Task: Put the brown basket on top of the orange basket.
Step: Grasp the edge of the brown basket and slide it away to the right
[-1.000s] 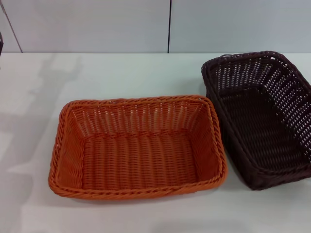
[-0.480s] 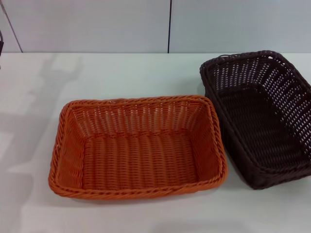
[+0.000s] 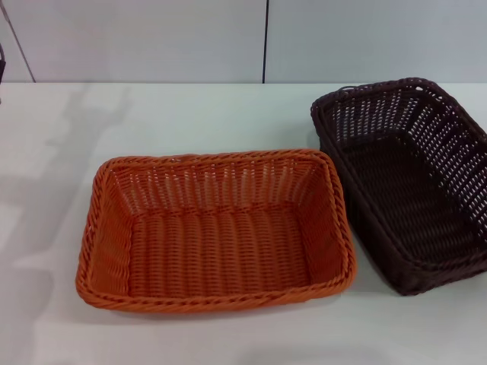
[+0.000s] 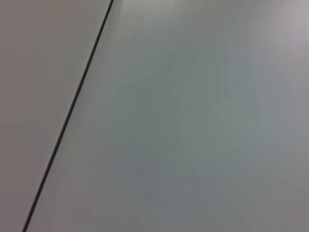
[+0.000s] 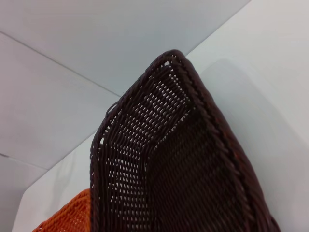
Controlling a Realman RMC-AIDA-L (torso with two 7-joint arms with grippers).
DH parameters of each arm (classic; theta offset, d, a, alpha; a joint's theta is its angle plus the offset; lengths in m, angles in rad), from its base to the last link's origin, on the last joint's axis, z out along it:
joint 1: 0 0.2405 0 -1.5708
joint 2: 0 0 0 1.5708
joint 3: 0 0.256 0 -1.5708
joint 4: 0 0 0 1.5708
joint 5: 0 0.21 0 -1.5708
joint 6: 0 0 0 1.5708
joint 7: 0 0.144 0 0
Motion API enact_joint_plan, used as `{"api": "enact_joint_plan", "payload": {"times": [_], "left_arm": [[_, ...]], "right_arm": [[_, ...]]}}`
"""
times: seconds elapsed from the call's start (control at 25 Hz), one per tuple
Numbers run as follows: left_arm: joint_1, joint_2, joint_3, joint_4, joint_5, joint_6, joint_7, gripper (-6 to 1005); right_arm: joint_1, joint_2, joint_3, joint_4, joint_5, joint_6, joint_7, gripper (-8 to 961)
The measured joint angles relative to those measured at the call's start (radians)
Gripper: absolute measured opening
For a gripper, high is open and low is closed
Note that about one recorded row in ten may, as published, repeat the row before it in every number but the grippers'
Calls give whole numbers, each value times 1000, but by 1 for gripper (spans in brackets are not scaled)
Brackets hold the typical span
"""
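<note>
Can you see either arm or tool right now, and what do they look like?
No. Neither arm nor tool shows in any view. The head view holds only the orange basket and the brown basket on the white table. The left wrist view shows a plain pale surface, the right wrist view the brown basket's woven wall.

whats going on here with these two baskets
Two woven baskets sit on a white table. The orange basket lies flat in the middle. The brown basket is beside it on the robot's right, not yet on top of the orange one. No pincer shows; the right wrist camera looks closely into the brown basket.
</note>
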Motion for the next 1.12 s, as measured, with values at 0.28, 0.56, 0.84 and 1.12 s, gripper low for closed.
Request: {"api": "enact_joint_plan", "payload": {"times": [0.28, 0.56, 0.84, 1.12], "left_arm": [[-7, 0, -2, 0, 0, 7, 1, 834], [-14, 0, -7, 0, 0, 14, 2, 833], [-17, 4, -9, -27, 0, 43, 3, 834], [-39, 6, -6, -28, 3, 71, 14, 834]], "right_arm": [[15, -23, 1, 19, -3, -18, -2, 705], [-2, -28, 2, -66, -42, -11, 25, 705], [-24, 24, 19, -193, -57, 16, 22, 705], [-24, 50, 15, -165, -57, 12, -15, 706]]}}
